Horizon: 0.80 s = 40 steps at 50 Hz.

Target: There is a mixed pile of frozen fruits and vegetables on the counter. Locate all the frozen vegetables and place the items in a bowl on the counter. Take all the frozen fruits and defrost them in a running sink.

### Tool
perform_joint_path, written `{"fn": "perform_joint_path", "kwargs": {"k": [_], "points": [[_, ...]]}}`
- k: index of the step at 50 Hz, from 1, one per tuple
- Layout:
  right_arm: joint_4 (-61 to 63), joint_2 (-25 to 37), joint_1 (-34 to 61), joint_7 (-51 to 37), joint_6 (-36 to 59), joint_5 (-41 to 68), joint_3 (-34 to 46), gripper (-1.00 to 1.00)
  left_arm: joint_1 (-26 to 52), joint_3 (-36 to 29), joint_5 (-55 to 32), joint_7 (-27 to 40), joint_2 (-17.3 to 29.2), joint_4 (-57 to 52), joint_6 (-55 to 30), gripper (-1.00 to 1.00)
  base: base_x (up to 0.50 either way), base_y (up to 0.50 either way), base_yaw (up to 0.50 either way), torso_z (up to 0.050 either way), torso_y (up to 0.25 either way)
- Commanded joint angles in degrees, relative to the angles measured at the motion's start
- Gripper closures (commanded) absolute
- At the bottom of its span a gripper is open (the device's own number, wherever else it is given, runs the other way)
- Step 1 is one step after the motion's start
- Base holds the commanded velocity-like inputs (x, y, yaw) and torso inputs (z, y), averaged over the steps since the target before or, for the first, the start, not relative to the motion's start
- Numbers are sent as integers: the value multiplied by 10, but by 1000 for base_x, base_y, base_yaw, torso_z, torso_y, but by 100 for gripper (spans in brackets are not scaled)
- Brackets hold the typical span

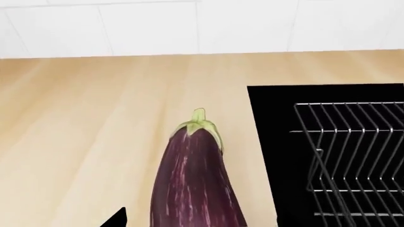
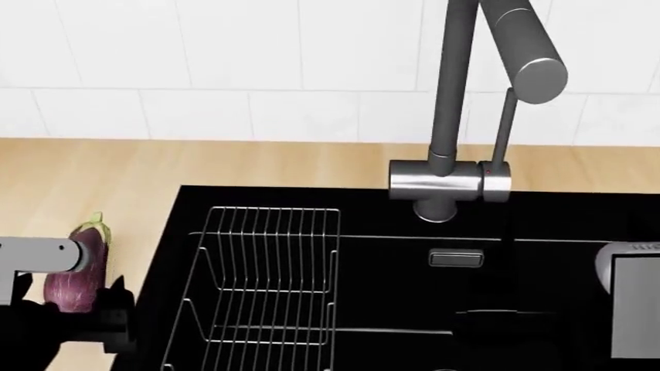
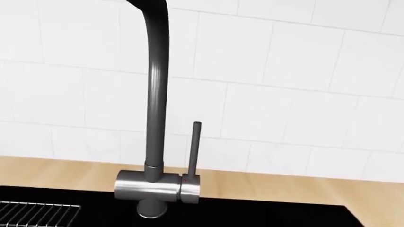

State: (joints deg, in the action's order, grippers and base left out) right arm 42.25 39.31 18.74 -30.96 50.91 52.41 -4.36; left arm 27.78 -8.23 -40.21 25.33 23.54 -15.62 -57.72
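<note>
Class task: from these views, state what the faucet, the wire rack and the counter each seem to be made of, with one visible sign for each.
Faucet: seemingly brushed steel, grey with soft highlights on its base.
Wire rack: probably polished metal wire, thin bright rods against the black sink.
Counter: looks like light matte wood or wood-look laminate, with faint grain streaks; which one is unclear.

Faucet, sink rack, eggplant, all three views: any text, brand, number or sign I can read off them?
None. No words, labels or numbers show on the faucet, the wire rack, the eggplant or the counter.
Only sign: a tiny red dot at the handle base, no lettering.
</note>
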Motion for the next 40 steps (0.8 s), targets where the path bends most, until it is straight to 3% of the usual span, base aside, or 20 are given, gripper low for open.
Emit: {"fn": "perform_joint_path", "kwargs": {"k": [1,21,22,40], "points": [[-1,2,-2,1,-1,-1,4,-100,1,-16,23,-9,-14,53,27,-100,0,0,0,0,0],[-3,4,-2,1,-4,-3,9,-100,11,-30,38,-9,-27,95,46,-100,0,0,0,0,0],[-4,3,-2,1,-4,-3,9,-100,10,-30,38,-7,-26,90,45,100,0,0,0,0,0],[-5,5,0,-1,-3,-3,15,-100,8,28,-22,50,-12,-53,-16,100,21,8,-3,0,0]]}}
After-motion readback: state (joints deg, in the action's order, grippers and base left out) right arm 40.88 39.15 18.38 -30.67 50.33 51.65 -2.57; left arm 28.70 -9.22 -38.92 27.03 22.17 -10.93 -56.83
